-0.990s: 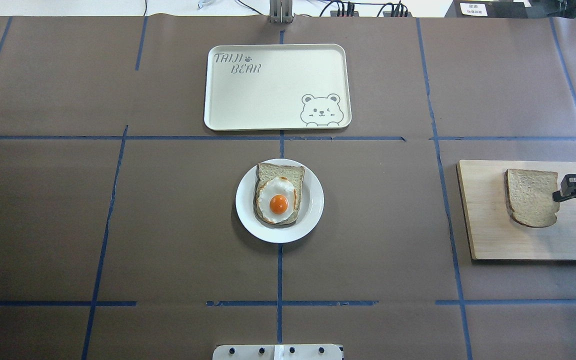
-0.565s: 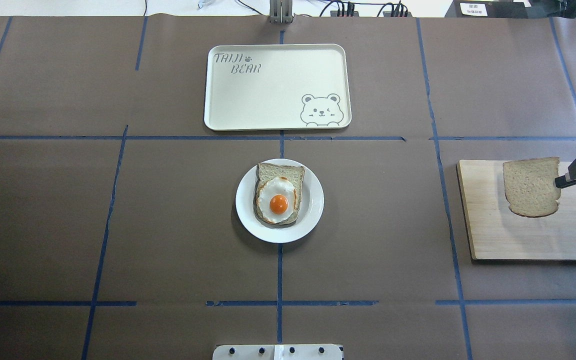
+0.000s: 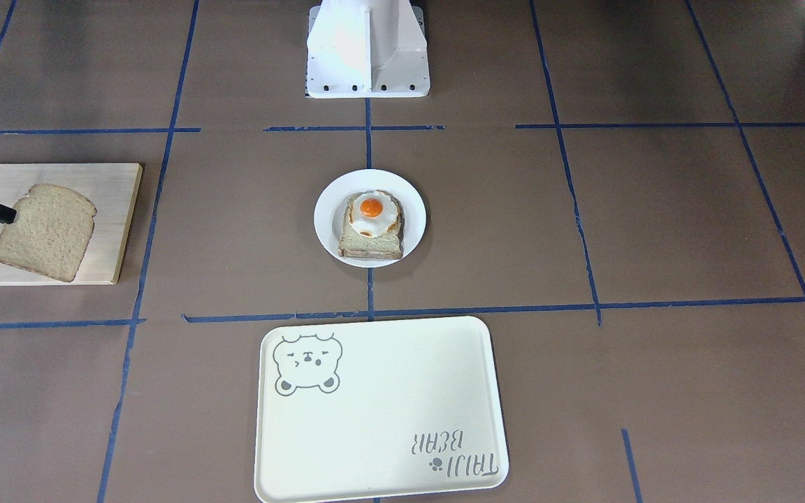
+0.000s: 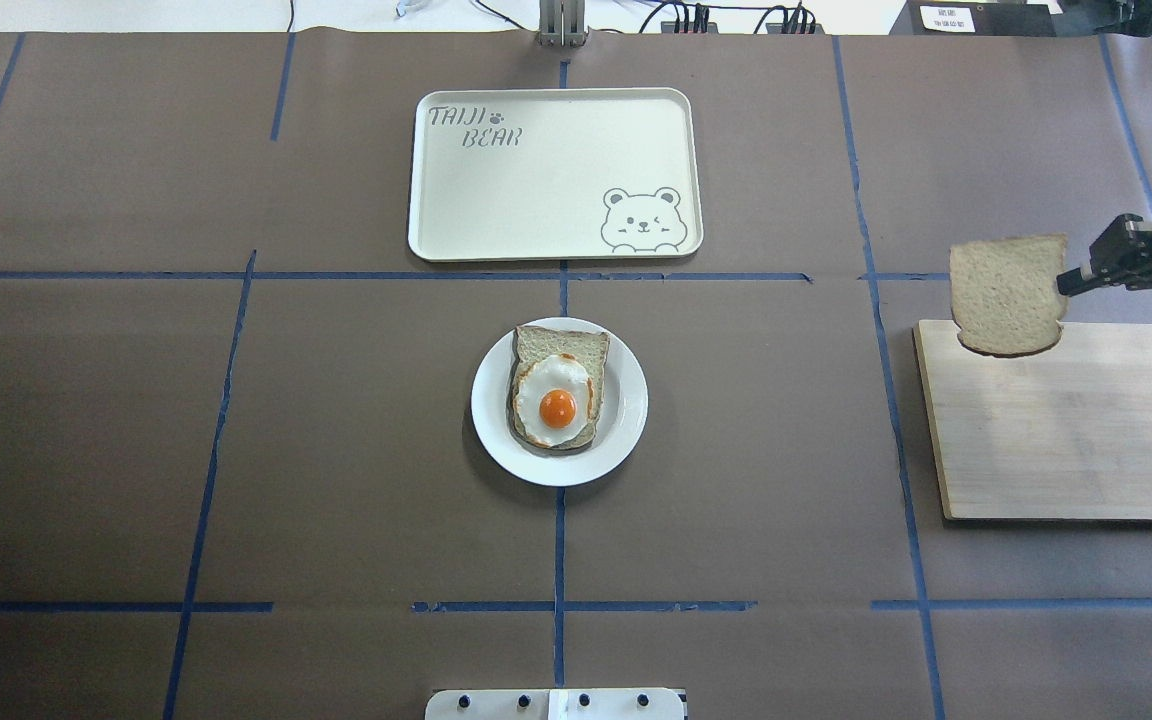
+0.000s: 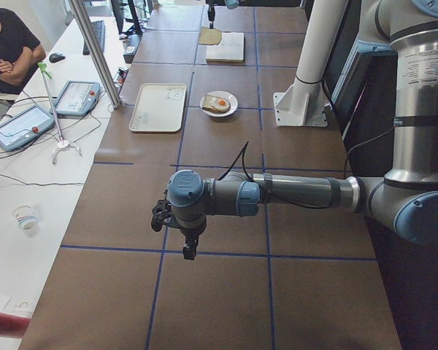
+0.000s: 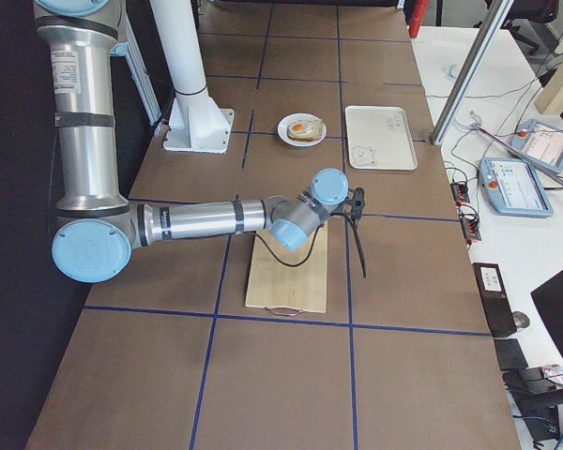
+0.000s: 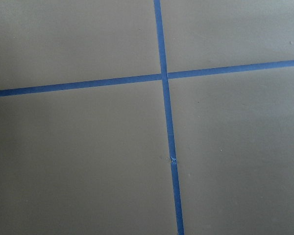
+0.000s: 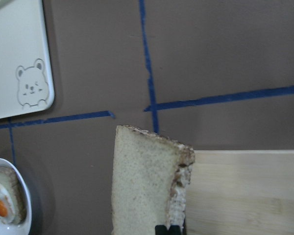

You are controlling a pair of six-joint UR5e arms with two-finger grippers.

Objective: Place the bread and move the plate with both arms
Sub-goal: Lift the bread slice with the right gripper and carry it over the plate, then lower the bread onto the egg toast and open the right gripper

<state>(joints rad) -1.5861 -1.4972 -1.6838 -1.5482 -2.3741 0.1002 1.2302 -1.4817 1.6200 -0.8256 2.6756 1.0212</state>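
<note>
My right gripper (image 4: 1071, 280) is shut on one edge of the brown bread slice (image 4: 1006, 295) and holds it in the air over the far edge of the wooden board (image 4: 1066, 440). The bread also shows in the front-facing view (image 3: 42, 230) and the right wrist view (image 8: 147, 181). The white plate (image 4: 626, 400) sits at the table's middle and bears a toast slice with a fried egg (image 4: 558, 400). My left gripper (image 5: 190, 251) shows only in the exterior left view, high over bare table far from the plate. I cannot tell whether it is open or shut.
A cream rectangular tray with a bear drawing (image 4: 536, 190) lies beyond the plate. The white robot pedestal (image 3: 367, 49) stands on the near side. Blue tape lines cross the brown table cover. An operator sits at the far side table (image 5: 11, 44).
The right gripper has lifted the bread off the wooden board and carried it toward the far side and a little left. The plate and tray have not moved.
</note>
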